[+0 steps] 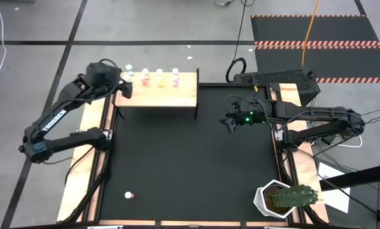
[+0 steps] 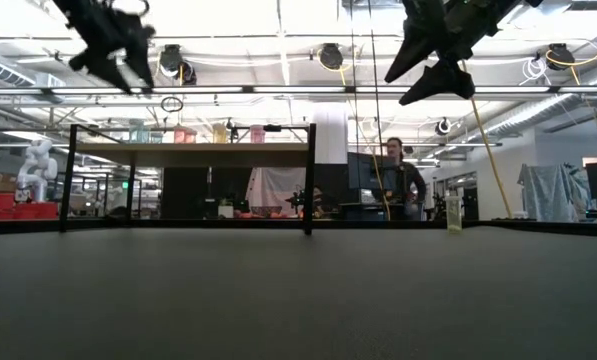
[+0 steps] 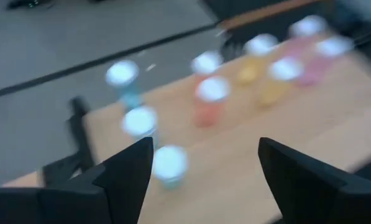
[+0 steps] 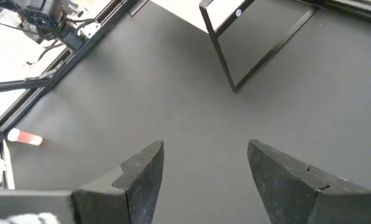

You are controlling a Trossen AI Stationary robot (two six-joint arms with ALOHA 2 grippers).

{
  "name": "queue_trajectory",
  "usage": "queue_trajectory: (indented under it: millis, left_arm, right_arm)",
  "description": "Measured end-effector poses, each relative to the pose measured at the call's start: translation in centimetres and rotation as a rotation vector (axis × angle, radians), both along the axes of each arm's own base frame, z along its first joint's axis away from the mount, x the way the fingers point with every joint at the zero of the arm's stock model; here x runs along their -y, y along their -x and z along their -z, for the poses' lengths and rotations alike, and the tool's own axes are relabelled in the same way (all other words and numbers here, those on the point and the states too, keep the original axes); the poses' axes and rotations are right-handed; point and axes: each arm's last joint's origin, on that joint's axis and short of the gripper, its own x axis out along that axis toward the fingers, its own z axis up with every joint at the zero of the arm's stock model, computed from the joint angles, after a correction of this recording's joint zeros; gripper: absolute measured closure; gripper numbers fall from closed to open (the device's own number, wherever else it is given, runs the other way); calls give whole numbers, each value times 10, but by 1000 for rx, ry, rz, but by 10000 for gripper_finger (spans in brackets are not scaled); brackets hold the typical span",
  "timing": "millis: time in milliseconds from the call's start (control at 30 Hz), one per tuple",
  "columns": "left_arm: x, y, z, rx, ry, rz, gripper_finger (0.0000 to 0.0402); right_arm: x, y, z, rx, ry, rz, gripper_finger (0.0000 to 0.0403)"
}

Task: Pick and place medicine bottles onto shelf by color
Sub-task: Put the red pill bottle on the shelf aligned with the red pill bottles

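1. Medicine bottles (image 3: 213,93) on shelf (image 3: 247,162): motion-blurred in left wrist view; labels unreadable.
2. Red bottle (image 1: 130,195) standing on mat: too small for detail.
3. Cactus pot (image 1: 266,202): wholly in view.

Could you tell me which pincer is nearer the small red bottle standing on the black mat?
Neither clearly. The left pincer hovers at the pale-wood shelf; the right pincer hangs mid-mat. Red white-capped bottle stands far from both.

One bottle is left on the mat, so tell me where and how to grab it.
The red bottle stands upright on the black mat, near the front left corner. Judging by that pose, come in from the side with the open left tool and close across the red body, not the white cap.
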Motion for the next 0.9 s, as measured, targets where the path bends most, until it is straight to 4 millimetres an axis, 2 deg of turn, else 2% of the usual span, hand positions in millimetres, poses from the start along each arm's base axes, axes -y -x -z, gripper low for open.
queue_trajectory:
  millis: [167,300,433,567,700,800,900]
  left_arm:
    - [28,-1,-24,154,-45,157,126]
    - [53,-3,-30,251,-3,284,150]
    - [75,-15,-30,288,67,461,175]
    - [99,-37,-24,254,147,628,195]
    - [130,-54,-9,117,223,789,220]
    - [156,-60,0,43,311,852,236]
    - [180,-64,12,-22,395,806,245]
  right_arm:
    - [0,0,0,-2,22,-18,177]
    - [0,0,0,-2,22,-19,177]
    - [-3,-1,0,-3,27,-37,177]
    - [-8,-2,0,-3,30,-63,177]
    - [-12,-2,0,-3,29,-83,177]
    - [-15,-2,0,-3,28,-94,177]
    - [-18,-3,0,-2,28,-104,177]
